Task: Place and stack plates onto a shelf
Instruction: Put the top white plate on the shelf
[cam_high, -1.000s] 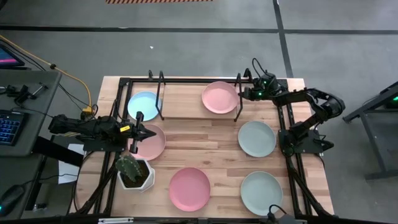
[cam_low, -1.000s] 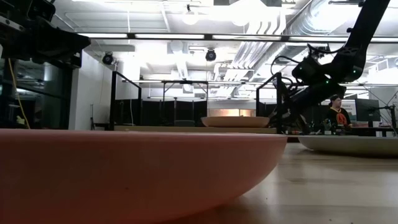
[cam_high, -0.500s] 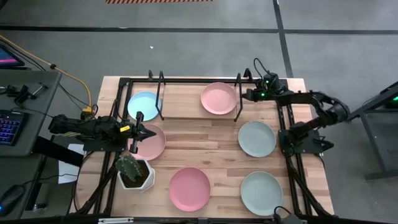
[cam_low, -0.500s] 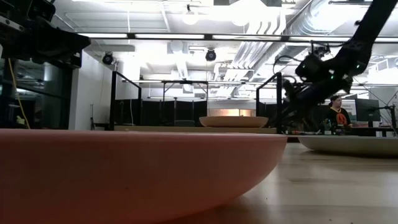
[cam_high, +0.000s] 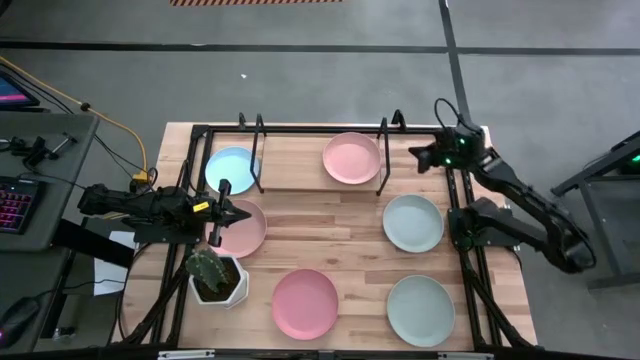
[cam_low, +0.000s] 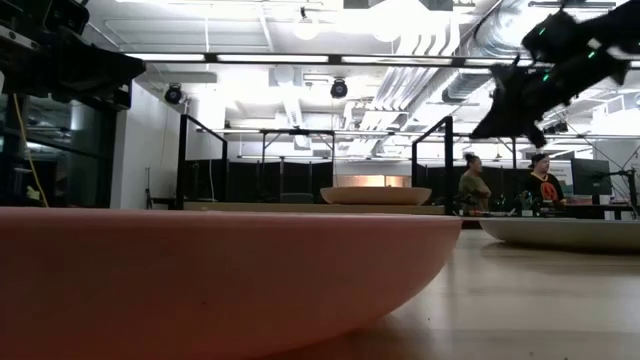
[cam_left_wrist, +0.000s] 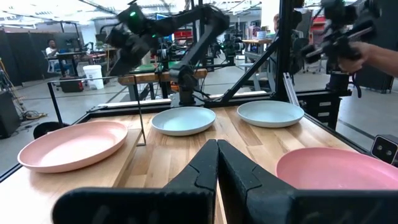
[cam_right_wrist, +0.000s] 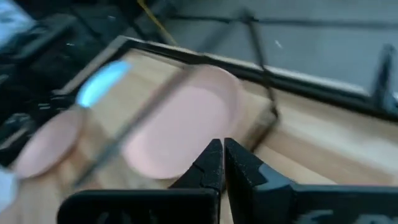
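Plates: three pink (cam_high: 352, 157) (cam_high: 240, 227) (cam_high: 305, 303), two mint green (cam_high: 413, 222) (cam_high: 420, 310), one light blue (cam_high: 230, 168). Shelf (cam_high: 310, 175): light wood, black brackets. Cactus pot (cam_high: 228, 287): white.

We look straight down on the whole table (cam_high: 330, 215) from overhead; at tabletop level we sit right against a pink plate (cam_low: 215, 275), facing the room. Each wrist camera looks forward past its fingers, and both show the shelved pink plate (cam_right_wrist: 180, 121)
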